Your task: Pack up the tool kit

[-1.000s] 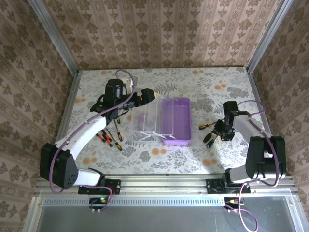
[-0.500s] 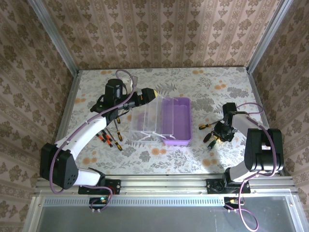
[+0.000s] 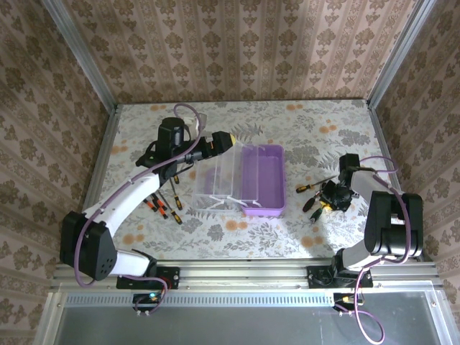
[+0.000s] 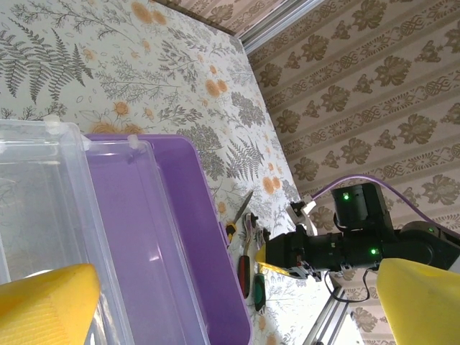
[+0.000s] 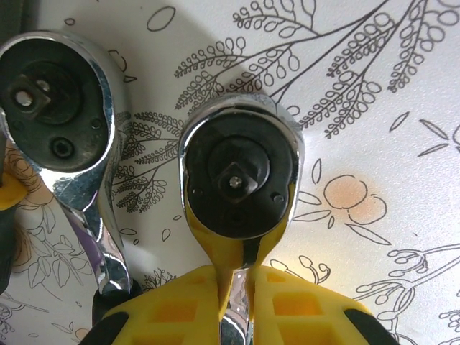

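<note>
The purple box of the tool kit lies in the middle of the table with its clear lid swung open to the left. My left gripper hovers open at the lid's far edge, its yellow fingers spread wide. Several screwdrivers with orange-and-black handles lie left of the lid. Right of the box, my right gripper is shut on the chrome neck of a ratchet wrench that rests on the table. A second ratchet lies just beside it.
Another screwdriver lies between the box and the right gripper. The two ratchets' red handle and green handle point toward the near edge. Papered walls and metal rails enclose the table.
The right gripper's fingers have closed in on the ratchet's neck, and the right arm has shifted slightly. The left arm and the box have not moved.
</note>
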Controlling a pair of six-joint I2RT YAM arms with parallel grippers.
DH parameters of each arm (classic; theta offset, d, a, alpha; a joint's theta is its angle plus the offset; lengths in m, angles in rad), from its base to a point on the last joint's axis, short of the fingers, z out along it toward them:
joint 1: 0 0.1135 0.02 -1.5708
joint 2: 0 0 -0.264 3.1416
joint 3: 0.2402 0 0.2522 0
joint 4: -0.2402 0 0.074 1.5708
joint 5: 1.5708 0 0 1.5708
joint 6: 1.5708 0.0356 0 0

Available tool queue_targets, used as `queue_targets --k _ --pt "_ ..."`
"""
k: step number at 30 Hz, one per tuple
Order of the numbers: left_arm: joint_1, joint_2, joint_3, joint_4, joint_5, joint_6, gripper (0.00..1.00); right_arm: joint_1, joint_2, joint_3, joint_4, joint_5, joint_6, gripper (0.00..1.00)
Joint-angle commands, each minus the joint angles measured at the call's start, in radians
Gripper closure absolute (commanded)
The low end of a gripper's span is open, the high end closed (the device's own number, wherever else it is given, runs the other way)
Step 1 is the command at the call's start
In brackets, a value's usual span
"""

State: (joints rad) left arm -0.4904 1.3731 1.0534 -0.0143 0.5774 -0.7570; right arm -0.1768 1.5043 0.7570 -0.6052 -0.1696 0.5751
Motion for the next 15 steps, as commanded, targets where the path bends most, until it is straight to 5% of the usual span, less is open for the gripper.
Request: queue_targets --k 1,15 --pt "-0.007 0.028 -0.003 0.008 0.024 -0.006 0.0 -0.016 -0.005 -0.018 0.058 0.049 -0.019 0.9" --pt "-0.009 0.045 0.008 -0.022 0.01 0.024 0.0 -0.015 -0.139 -0.028 0.048 0.085 -0.004 1.0"
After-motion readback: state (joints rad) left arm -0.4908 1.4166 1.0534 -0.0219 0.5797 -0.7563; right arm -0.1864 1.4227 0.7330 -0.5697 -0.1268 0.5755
